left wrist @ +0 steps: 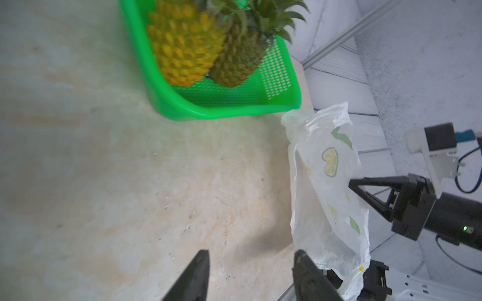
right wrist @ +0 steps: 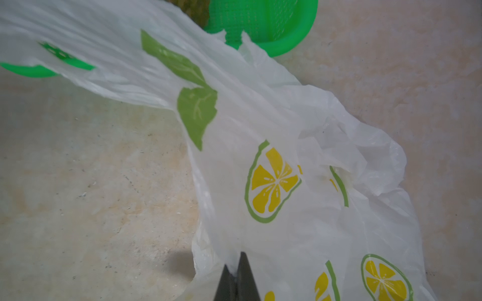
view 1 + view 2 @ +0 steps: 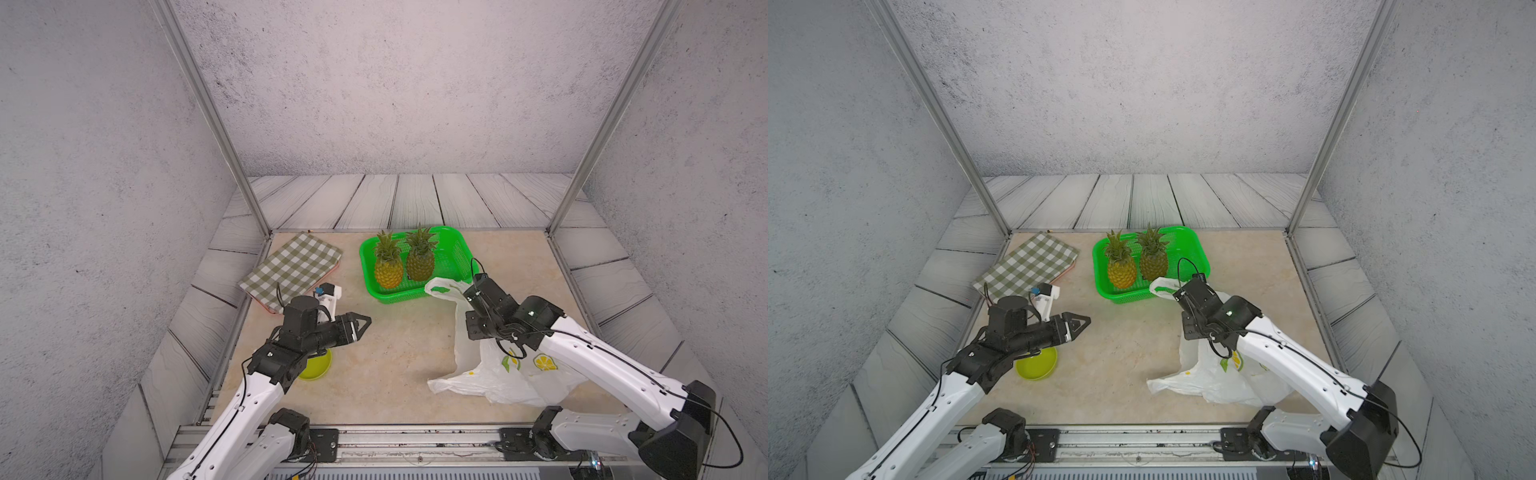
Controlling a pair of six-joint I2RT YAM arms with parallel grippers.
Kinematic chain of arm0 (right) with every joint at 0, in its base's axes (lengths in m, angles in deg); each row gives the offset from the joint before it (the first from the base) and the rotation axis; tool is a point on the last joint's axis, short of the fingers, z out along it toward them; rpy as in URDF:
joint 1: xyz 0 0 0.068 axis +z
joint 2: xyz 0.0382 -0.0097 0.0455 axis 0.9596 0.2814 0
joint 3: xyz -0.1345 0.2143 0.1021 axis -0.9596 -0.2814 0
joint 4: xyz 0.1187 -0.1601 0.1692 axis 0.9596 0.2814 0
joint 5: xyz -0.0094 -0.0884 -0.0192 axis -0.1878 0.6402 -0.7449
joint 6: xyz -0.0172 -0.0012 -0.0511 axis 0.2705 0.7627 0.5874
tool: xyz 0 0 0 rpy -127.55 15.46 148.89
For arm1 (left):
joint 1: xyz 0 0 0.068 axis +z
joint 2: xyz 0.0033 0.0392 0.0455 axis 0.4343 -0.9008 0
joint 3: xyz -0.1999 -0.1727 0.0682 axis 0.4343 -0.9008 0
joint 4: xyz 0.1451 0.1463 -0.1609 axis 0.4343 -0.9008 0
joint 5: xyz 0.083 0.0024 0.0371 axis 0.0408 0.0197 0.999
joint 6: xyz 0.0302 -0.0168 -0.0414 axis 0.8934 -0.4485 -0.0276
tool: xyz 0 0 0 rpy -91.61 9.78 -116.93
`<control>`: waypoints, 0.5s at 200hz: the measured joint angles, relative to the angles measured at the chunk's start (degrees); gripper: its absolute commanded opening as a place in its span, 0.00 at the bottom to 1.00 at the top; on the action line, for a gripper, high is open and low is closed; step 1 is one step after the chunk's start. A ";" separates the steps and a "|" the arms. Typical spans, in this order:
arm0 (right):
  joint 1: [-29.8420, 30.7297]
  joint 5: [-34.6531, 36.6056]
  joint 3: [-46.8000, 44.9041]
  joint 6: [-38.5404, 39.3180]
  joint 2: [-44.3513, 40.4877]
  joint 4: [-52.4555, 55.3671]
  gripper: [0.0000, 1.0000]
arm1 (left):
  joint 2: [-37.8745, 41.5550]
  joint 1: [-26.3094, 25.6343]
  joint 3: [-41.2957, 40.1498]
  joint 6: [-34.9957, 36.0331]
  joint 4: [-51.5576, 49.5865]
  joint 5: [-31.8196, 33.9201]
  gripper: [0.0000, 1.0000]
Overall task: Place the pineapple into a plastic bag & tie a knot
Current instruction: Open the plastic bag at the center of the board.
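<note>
One plastic bag [image 2: 273, 182] | pinched in right hand [image 2: 238, 256] | left hand [image 1: 252, 255] apart

The green basket [image 3: 451, 257] stands on the table [image 3: 395, 353] just ahead of the right gripper [image 2: 238, 273] and further ahead of the left gripper [image 3: 362, 322]. The checked cloth [image 3: 291, 266] lies flat behind the left gripper, toward the far wall. The yellow-green dish [image 3: 320, 368] sits behind it on the near side, only partly seen.
</note>
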 measured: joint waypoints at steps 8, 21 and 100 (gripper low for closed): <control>-0.02 -0.70 1.36 0.11 -0.37 0.59 0.00 | -0.48 -3.13 0.07 0.31 1.68 0.26 0.64; -0.02 -1.92 2.89 0.13 -0.61 1.53 0.00 | -2.23 -7.28 0.39 0.44 4.15 0.81 0.64; 0.00 -9.09 5.62 -0.13 -0.68 2.97 0.00 | -26.51 -23.12 9.92 3.43 15.02 7.37 0.65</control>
